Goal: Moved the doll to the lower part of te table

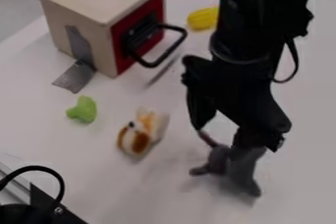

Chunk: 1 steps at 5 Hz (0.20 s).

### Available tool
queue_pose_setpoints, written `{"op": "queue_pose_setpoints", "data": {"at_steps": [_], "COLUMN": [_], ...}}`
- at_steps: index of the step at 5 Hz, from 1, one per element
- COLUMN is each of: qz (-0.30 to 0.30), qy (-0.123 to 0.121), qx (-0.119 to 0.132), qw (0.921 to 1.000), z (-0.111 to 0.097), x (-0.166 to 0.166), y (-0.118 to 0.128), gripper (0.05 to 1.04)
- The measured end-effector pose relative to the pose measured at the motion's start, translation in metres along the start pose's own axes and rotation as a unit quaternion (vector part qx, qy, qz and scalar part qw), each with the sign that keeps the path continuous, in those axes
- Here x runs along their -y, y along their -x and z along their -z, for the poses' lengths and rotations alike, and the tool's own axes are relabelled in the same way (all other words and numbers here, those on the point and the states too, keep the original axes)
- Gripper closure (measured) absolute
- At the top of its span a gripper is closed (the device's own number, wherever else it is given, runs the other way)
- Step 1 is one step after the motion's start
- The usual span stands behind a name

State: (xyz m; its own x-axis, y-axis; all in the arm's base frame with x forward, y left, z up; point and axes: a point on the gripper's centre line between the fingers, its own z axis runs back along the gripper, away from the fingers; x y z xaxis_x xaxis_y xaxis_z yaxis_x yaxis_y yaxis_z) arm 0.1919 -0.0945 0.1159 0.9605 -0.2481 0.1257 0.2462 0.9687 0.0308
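Note:
My gripper (230,142) hangs down from the top edge into the lower right part of the camera view. It is shut on a grey doll (244,170), which hangs from between the fingertips. The doll's darker part points left, and a longer grey part slants down to the right. Its upper end is partly hidden by the gripper. A soft shadow lies around the doll on the white table (157,196); I cannot tell whether the doll touches the surface.
A brown and white plush dog (140,135) lies left of the doll, with a green toy (82,109) farther left. A wooden box (85,26) with a red front and black handle stands upper left. Near it is a yellow object (203,18). Black equipment (39,208) occupies the lower left corner.

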Motion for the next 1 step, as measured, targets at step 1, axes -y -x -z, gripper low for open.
{"op": "queue_pose_setpoints", "data": {"at_steps": [1], "qz": [-0.018], "qy": [-0.005], "qx": [0.023], "qw": [0.9995], "z": [-0.0257], "x": [-0.006], "y": [0.0072], "gripper": [0.081]}}
